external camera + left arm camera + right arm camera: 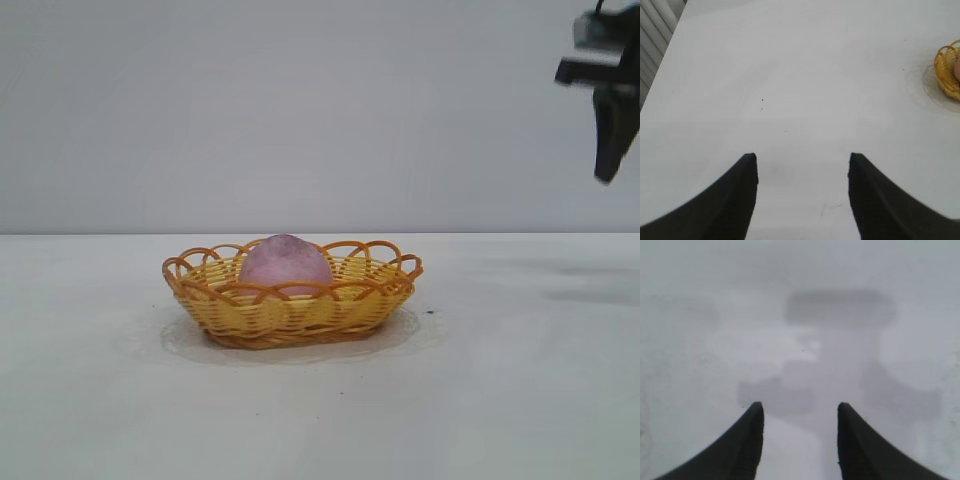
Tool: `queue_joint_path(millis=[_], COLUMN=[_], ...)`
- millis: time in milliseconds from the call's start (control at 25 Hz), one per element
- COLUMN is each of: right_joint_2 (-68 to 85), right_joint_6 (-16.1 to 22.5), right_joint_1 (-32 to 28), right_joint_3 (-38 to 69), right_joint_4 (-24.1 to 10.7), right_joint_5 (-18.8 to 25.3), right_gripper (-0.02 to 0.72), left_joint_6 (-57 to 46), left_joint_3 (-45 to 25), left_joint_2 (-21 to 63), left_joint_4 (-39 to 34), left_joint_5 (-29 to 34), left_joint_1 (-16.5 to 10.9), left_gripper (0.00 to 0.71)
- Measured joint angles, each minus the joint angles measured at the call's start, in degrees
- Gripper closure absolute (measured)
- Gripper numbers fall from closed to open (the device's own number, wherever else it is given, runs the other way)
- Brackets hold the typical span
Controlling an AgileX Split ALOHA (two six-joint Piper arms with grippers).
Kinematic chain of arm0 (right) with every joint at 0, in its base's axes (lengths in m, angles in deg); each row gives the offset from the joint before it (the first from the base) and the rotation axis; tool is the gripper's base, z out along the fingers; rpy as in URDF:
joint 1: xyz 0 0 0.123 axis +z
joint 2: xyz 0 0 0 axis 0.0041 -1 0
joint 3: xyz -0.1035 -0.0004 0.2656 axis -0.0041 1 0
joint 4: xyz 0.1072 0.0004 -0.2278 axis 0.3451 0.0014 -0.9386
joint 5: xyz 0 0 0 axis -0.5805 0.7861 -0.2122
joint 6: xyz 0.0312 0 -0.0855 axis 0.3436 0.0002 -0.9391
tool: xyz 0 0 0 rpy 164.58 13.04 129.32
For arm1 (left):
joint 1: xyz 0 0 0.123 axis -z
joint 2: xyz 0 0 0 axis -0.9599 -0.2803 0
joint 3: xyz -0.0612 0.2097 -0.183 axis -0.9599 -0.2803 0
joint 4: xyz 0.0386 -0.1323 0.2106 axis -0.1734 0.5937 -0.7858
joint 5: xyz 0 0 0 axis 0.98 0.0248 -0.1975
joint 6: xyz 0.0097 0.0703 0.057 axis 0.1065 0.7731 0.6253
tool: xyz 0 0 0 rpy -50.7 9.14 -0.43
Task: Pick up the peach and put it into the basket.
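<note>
The pink-mauve peach (285, 266) lies inside the yellow wicker basket (215, 305) at the middle of the white table. In the left wrist view only an edge of the basket (946, 70) shows, far off to one side. My right gripper (608, 165) hangs high at the exterior view's right edge, well above the table and away from the basket. Its fingers stand open over bare table (800, 407) with nothing between them. My left gripper (803, 157) is open too, over bare table, and holds nothing. It is out of the exterior view.
The white table (500, 400) stretches wide on both sides of the basket. A plain grey wall stands behind it. In the left wrist view the table's edge (662, 60) and pale slats beyond it show at one corner.
</note>
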Motion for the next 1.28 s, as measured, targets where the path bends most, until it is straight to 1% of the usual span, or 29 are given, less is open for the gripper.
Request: queue_joint_path(millis=[120, 240, 440, 640, 800, 880, 1000, 1160, 1200, 1240, 1280], right_joint_2=[11.4, 22.2, 40.7, 54.2, 56.9, 57.0, 58.7, 64.7, 66.8, 68.9, 71.1], right_joint_6=[-0.3, -0.3, -0.3, -0.3, 1.2, 1.3, 1.7, 3.7, 4.2, 4.3, 4.3], right_joint_1=[0.0, 0.0, 0.0, 0.0, 0.0, 0.0, 0.0, 0.0, 0.0, 0.0, 0.0], right_joint_3=[7.7, 13.8, 21.8, 25.0, 25.3, 25.9, 26.1, 26.1, 26.1, 26.1, 26.1], right_joint_4=[-1.6, -2.8, -3.4, -3.8, -3.8, -3.8, -3.8, -5.8, -6.4, -6.8, -7.1], right_joint_5=[2.3, 7.0, 14.6, 19.7, 24.0, 25.1, 25.4, 25.5, 25.6, 25.7, 25.7], right_gripper=[0.411, 0.411, 0.411, 0.411, 0.411, 0.411, 0.411, 0.411, 0.465, 0.476, 0.468], left_joint_6=[0.0, 0.0, 0.0, 0.0, 0.0, 0.0, 0.0, 0.0, 0.0, 0.0, 0.0], left_joint_3=[0.0, 0.0, 0.0, 0.0, 0.0, 0.0, 0.0, 0.0, 0.0, 0.0, 0.0], left_joint_2=[0.0, 0.0, 0.0, 0.0, 0.0, 0.0, 0.0, 0.0, 0.0, 0.0, 0.0], left_joint_4=[0.0, 0.0, 0.0, 0.0, 0.0, 0.0, 0.0, 0.0, 0.0, 0.0, 0.0], left_joint_5=[0.0, 0.0, 0.0, 0.0, 0.0, 0.0, 0.0, 0.0, 0.0, 0.0, 0.0], left_joint_1=[0.0, 0.0, 0.0, 0.0, 0.0, 0.0, 0.0, 0.0, 0.0, 0.0, 0.0], left_gripper=[0.315, 0.315, 0.315, 0.315, 0.315, 0.315, 0.315, 0.315, 0.315, 0.315, 0.315])
